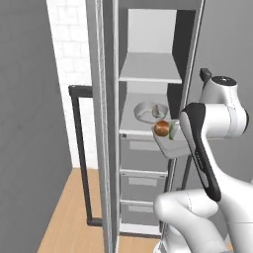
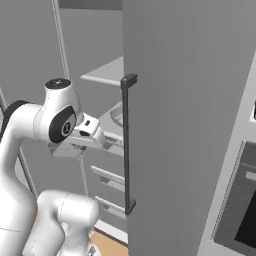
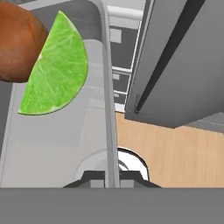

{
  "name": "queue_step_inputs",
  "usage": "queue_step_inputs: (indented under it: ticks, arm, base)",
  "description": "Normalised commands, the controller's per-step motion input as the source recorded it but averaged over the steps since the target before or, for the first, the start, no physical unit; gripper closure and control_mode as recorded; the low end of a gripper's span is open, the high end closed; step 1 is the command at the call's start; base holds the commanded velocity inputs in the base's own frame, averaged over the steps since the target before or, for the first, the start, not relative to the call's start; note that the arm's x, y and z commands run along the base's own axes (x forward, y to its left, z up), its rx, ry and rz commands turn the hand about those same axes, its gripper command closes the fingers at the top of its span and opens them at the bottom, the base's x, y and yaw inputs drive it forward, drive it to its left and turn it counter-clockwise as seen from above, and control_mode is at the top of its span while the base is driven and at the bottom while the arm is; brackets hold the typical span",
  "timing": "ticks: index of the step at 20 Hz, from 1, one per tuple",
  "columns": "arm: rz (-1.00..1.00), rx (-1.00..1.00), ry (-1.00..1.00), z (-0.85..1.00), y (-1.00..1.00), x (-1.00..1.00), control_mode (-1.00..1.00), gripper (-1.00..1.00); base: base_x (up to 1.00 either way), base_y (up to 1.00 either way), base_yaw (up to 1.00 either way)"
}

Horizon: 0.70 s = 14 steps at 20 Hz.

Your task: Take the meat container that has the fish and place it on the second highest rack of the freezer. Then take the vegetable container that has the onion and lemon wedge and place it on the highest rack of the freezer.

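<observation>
My gripper (image 3: 112,178) is shut on the rim of the vegetable container (image 3: 52,144), a flat grey tray carrying the brown onion (image 3: 17,43) and the lime-green lemon wedge (image 3: 54,74). From the left base view, this container (image 1: 170,145) hangs just in front of the freezer's (image 1: 111,123) lower open shelf, the second highest rack (image 1: 132,127). On that shelf rests the meat container (image 1: 148,112) with the fish (image 1: 156,110). Above it the highest rack (image 1: 150,69) is bare. My forearm hides the gripper in that view.
The freezer door (image 1: 96,148) stands open at the left with its dark bar handle (image 1: 81,153). Grey drawers (image 1: 143,180) sit below the shelves. A tall grey panel with a dark handle (image 2: 127,145) stands close at the right, and the floor (image 3: 175,153) is wooden.
</observation>
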Motion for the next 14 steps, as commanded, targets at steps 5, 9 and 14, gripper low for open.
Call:
queue_step_inputs:
  ticks: [5,9,14]
  arm:
    - [0.00,0.00,0.00,0.00,0.00,0.00,1.00,1.00]
    - [0.00,0.00,0.00,0.00,0.00,0.00,1.00,1.00]
    - [0.00,0.00,0.00,0.00,0.00,0.00,1.00,1.00]
  base:
    - [0.47,0.39,-0.34]
    - [0.66,0.08,-0.12]
    - [0.59,0.05,-0.04]
